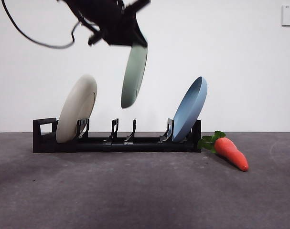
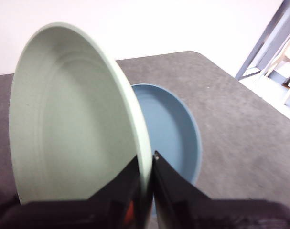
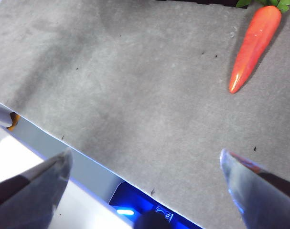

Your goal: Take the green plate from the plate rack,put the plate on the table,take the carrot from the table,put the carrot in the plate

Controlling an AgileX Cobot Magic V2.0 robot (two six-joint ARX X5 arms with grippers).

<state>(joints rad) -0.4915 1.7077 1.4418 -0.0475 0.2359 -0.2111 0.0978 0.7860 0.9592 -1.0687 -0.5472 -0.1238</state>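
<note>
The left pincer point(image 1: 128, 42) is clamped on the rim of the green plate point(image 1: 134, 75), which hangs on edge in the air above the middle slots of the plate rack point(image 1: 116, 142), clear of its prongs. The hold is on a thin strip of rim only — so the plate could swivel or slip out as it is tilted flat for the surface point(image 1: 135, 191). The blue plate point(image 1: 190, 109) and the cream plate point(image 1: 77, 108) lean close on either side; a sideways swing could clip one. The right pincer point(image 3: 145, 167) waits with its jaws apart, well away from the carrot point(image 1: 232, 152) — which lies on the surface just beside the rack's end.
</note>
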